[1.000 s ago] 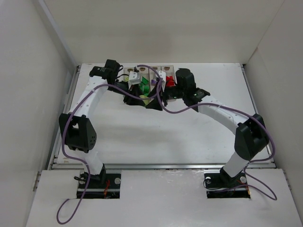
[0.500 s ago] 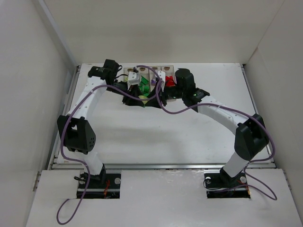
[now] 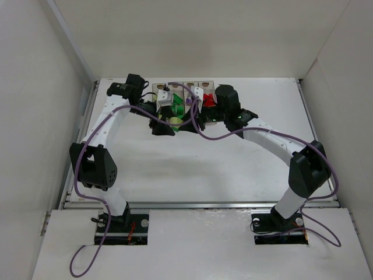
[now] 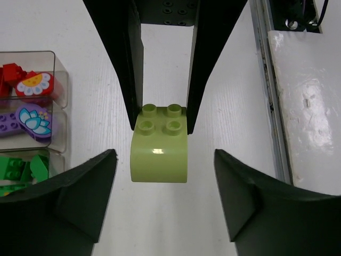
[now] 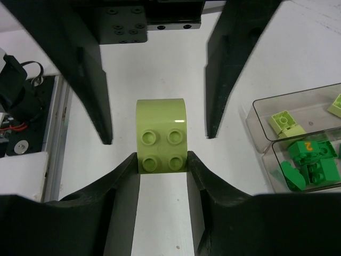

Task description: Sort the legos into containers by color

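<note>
A yellow-green lego [image 5: 161, 136] with a rounded back hangs well above the table, and my right gripper [image 5: 162, 162] is shut on its studded end. My left gripper [image 4: 165, 181] faces it from the other side, open, its fingers well clear of the lego [image 4: 160, 152]. From above, both grippers meet at that lego [image 3: 175, 121] just in front of the containers [image 3: 185, 88]. The clear containers [image 4: 59, 80] hold red, purple and dark green legos. Through the right wrist camera one container [image 5: 266, 109] holds yellow-green legos and its neighbour dark green ones.
A metal rail [image 4: 266, 90] runs along the table's left edge, far from the left gripper. White walls enclose the table on three sides. Purple cables [image 3: 204, 131] loop around both arms.
My left gripper has opened and let go of the yellow-green lego. My right gripper closed on it and now holds it alone. Both arms have barely moved.
</note>
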Robot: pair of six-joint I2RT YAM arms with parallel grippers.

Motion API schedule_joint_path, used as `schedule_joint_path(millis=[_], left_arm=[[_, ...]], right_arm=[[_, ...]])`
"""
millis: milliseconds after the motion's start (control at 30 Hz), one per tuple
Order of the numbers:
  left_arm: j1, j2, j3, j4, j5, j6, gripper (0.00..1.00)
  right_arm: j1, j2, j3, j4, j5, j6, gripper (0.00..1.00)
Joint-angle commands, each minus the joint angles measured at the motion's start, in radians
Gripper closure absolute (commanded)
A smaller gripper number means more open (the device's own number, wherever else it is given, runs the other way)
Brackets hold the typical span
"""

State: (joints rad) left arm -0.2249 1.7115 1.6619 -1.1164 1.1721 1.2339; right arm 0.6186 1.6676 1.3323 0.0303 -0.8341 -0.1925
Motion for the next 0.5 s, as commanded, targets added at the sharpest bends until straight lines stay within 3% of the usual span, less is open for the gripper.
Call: schedule_joint_path(millis=[0,100,167,333,367,400,467], left_arm=[[0.007,-0.035,-0.005,-0.016,0.047,0.012,0.33],[0.007,-0.026,-0.005,-0.016,0.047,-0.007,0.55],[0.007,-0.026,-0.014,-0.016,0.06,-0.007,0.63],[0.007,-0.026,-0.024,-0.016,0.06,-0.007,0.67],[0.007,-0.026,-0.024,-0.016,0.06,-0.007,0.41],[0.007,-0.026,-0.024,-0.016,0.051,-0.007,0.22],[0.007,-0.026,-0.024,-0.016,0.04,-0.017,0.03]], right_arm=[[0.006,-0.026,0.019,0.029,-0.02,0.008,1.0],[0.006,-0.026,0.019,0.029,-0.02,0.008,1.0],[0.006,-0.035,0.028,0.029,-0.02,0.008,1.0],[0.006,-0.035,0.028,0.029,-0.03,0.018,1.0],[0.006,-0.045,0.028,0.029,-0.03,0.018,1.0],[0.006,-0.045,0.028,0.029,-0.03,0.018,1.0],[0.006,-0.054,0.028,0.029,-0.03,0.018,1.0]])
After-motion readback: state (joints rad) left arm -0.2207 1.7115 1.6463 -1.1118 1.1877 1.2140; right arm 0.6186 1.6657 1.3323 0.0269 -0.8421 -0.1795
